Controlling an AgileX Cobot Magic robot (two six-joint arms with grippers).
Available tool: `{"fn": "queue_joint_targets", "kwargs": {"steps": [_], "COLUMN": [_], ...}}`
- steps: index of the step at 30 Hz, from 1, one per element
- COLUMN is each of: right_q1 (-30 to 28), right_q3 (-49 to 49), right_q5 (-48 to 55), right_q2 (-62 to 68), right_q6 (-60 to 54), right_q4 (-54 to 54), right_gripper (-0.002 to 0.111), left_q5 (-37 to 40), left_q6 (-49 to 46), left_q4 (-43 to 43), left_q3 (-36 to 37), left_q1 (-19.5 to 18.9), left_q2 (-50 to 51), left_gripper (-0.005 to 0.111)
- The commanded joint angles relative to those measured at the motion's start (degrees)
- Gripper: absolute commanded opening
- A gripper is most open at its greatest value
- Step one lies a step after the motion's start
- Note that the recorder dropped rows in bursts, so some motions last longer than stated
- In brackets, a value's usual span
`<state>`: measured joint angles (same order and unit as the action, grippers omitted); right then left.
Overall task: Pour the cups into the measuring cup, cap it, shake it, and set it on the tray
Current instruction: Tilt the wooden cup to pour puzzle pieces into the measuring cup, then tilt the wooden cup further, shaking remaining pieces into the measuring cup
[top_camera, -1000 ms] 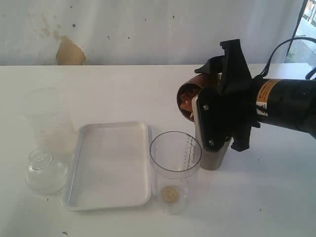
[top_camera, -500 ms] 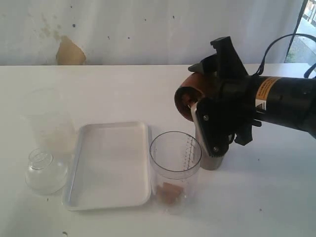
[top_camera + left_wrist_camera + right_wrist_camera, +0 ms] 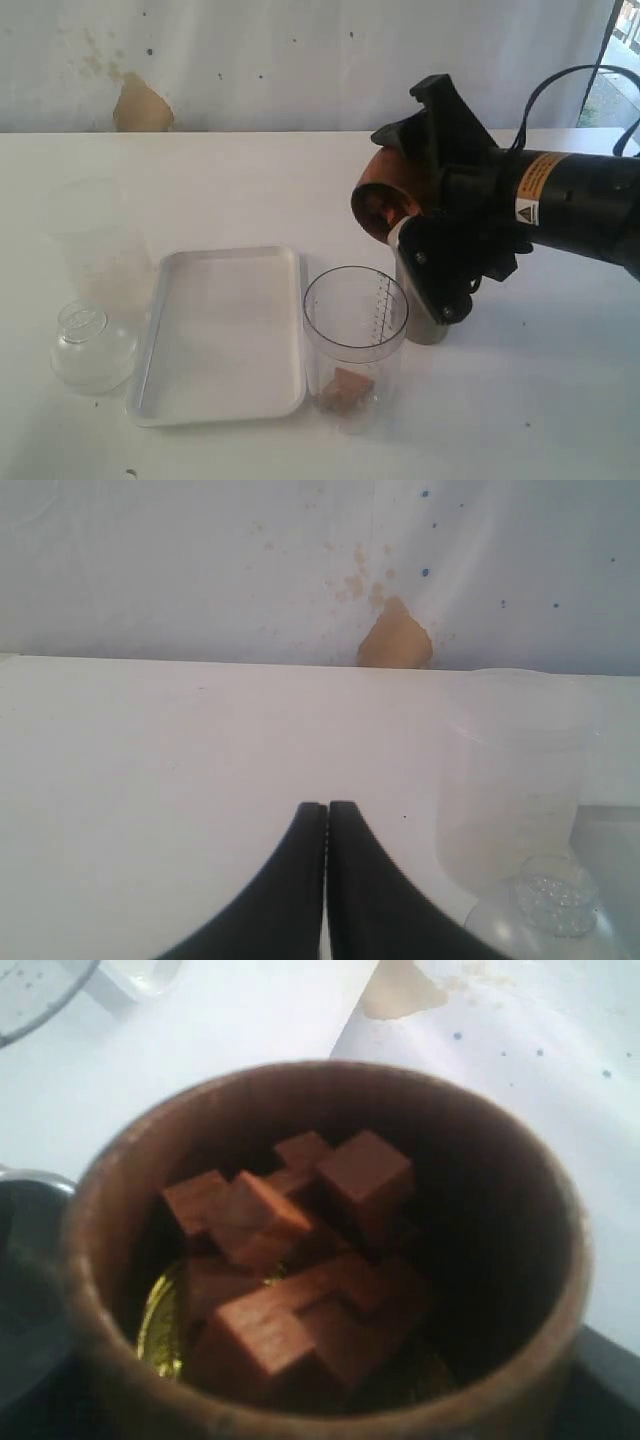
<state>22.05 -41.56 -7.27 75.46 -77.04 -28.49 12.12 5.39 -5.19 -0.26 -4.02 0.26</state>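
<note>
My right gripper [image 3: 392, 192] is shut on the brown wooden cup [image 3: 380, 205], held tipped with its mouth down towards the clear measuring cup [image 3: 355, 340]. A brown block [image 3: 345, 388] lies at the bottom of the measuring cup. In the right wrist view the wooden cup [image 3: 100, 1220] fills the frame, with several brown blocks [image 3: 300, 1250] inside. The steel tumbler [image 3: 428, 325] stands behind the measuring cup, mostly hidden by the gripper. The white tray [image 3: 225, 335] lies to the left. My left gripper [image 3: 326, 810] is shut on nothing, over bare table.
A frosted plastic container [image 3: 95, 240] stands left of the tray, with a clear domed lid [image 3: 90, 345] in front of it. Both appear in the left wrist view, the container [image 3: 510, 770] and the lid [image 3: 555, 900]. The table ends at a white wall.
The right gripper has tipped the wooden cup further over the measuring cup. Brown blocks have dropped in and now cover the gold coin that lay at its bottom.
</note>
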Motion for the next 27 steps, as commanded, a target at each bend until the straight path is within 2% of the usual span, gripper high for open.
{"fn": "queue_joint_targets", "kwargs": {"steps": [1,7,27], "right_q1": [0.1,0.1,0.1], "right_q3": [-0.5,-0.5,-0.2], "right_q5": [-3.3,-3.6,-4.7], "right_q2": [-0.1,-0.1,0.0], "right_q6": [-1.1,-4.3,-4.3], "right_q4": [0.0,-0.2,-3.1], "right_gripper": [0.0,0.0,0.0], "left_q5": [-0.5,-0.5,-0.5], "left_q6": [0.2,0.2,0.2], "left_q4": [0.0,0.0,0.0], "left_q3": [0.3,0.3,0.3], "left_q1": [0.2,0.2,0.2], "left_q2": [-0.3,-0.3,-0.3], "left_gripper": [0.001,0.001,0.001]}}
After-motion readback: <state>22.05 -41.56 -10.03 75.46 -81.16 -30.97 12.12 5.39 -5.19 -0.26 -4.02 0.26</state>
